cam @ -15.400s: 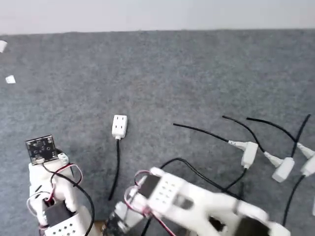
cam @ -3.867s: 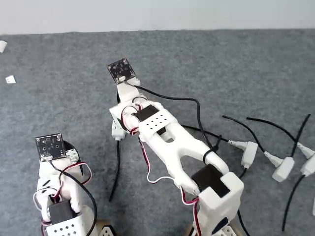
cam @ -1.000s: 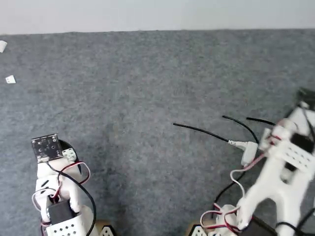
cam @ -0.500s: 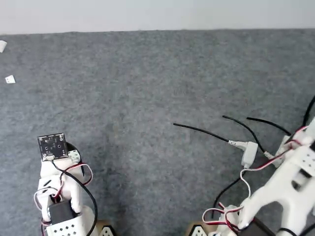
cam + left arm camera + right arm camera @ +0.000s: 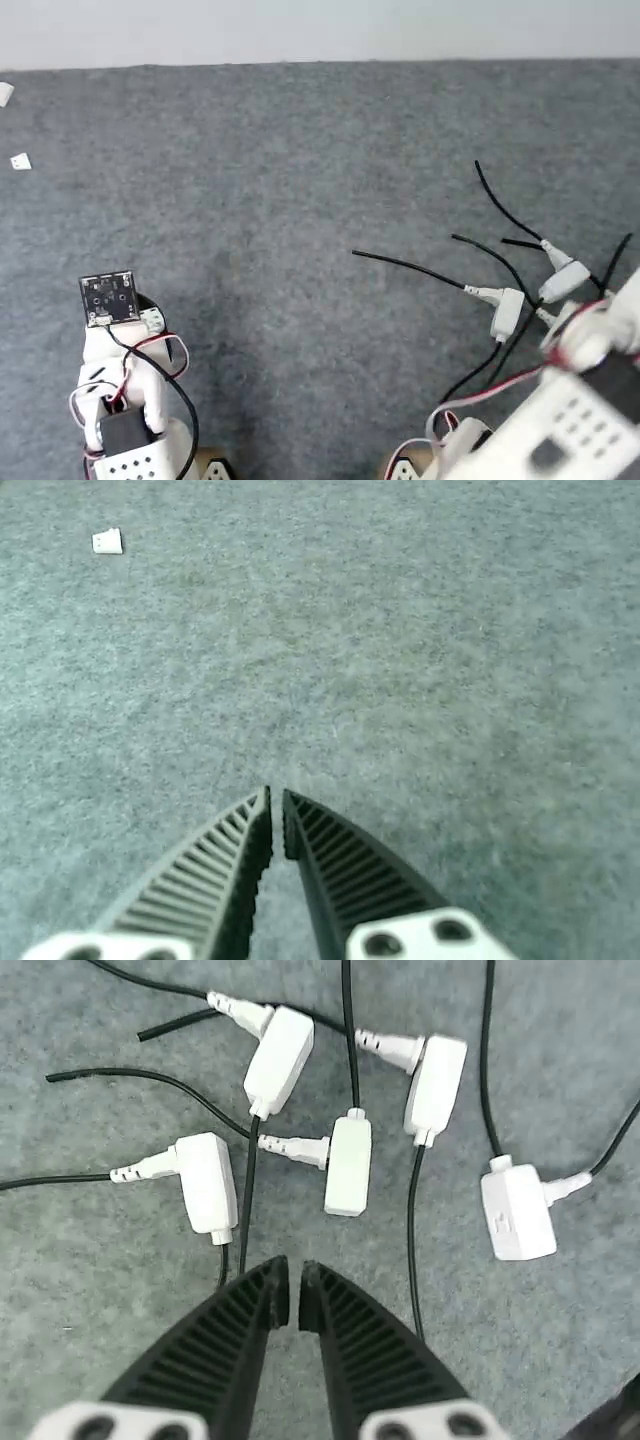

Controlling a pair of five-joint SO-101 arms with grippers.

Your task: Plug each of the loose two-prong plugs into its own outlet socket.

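Five white cord-end blocks lay clustered toward four o'clock on one grey mat. Their black cords crossed too much to count. Two small white scraps sat near ten o'clock.

Worktop: grey carpet-like cloth, matt, rough nap.
Plugs: white plastic, smooth, faint sheen.
Cords: black, smooth, rubbery-looking sheath.
Left fingers, right fingers: black plastic, matt, ribbed inner faces.
Arm shells: white plastic, smooth.
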